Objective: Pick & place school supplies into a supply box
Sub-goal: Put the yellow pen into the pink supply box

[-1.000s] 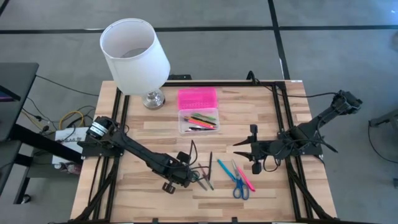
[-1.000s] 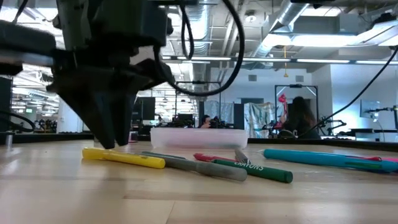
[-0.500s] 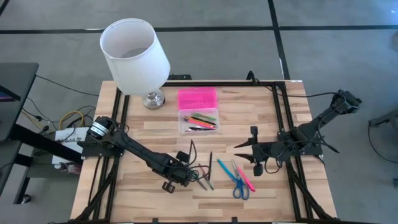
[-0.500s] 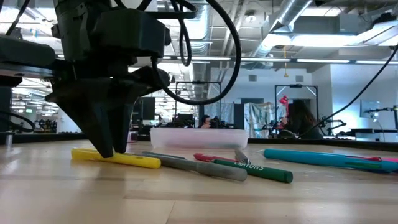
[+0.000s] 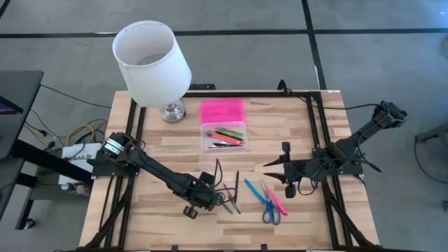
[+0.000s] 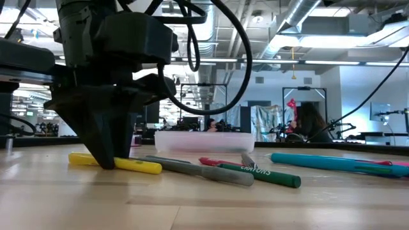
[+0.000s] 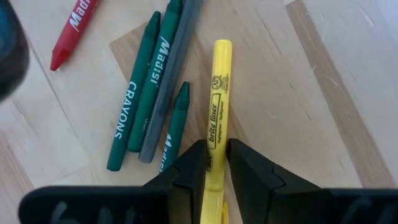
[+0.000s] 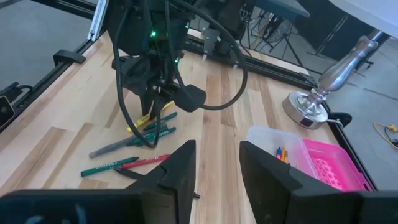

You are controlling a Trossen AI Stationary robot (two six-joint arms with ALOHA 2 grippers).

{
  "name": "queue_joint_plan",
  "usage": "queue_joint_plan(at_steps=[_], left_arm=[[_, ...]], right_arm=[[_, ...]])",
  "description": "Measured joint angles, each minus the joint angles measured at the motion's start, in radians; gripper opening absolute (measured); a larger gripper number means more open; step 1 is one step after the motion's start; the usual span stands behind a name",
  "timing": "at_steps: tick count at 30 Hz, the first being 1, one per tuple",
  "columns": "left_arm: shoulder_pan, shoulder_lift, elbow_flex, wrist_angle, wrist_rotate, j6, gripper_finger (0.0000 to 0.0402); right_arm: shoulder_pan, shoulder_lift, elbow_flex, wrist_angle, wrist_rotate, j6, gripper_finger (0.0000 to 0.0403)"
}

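- Your left gripper (image 7: 216, 163) is down at the table, fingers closed on the yellow highlighter (image 7: 217, 106); green crayons (image 7: 146, 93) lie just beside it.
- Bare wood (image 5: 161, 224) lies toward the near edge.
- Your right gripper (image 5: 269, 168) hovers parted and empty near the scissors (image 5: 269, 206).
- The supply box (image 5: 224, 136) sits open beyond, pens inside.
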Motion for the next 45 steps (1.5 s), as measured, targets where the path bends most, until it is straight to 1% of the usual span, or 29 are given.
queue_joint_plan(at_steps=[8, 12, 21, 41, 45], left_arm=[[0.000, 0.004, 0.018, -0.064, 0.018, -0.070, 0.0068], [-0.004, 0.006, 0.037, -0.104, 0.025, -0.086, 0.0068], [-0.005, 0.006, 0.040, -0.159, 0.069, -0.122, 0.0068], [-0.009, 0.006, 0.038, -0.167, 0.073, -0.138, 0.0067], [-0.010, 0.006, 0.039, -0.168, 0.074, -0.138, 0.0050]], right_arm=[[-0.004, 0.000, 0.000, 0.000, 0.000, 0.000, 0.0118], [-0.004, 0.000, 0.000, 0.000, 0.000, 0.000, 0.0118], [-0.004, 0.000, 0.000, 0.000, 0.000, 0.000, 0.0118], [-0.004, 0.000, 0.000, -0.001, 0.000, 0.000, 0.0118], [-0.004, 0.000, 0.000, -0.001, 0.000, 0.000, 0.0118]])
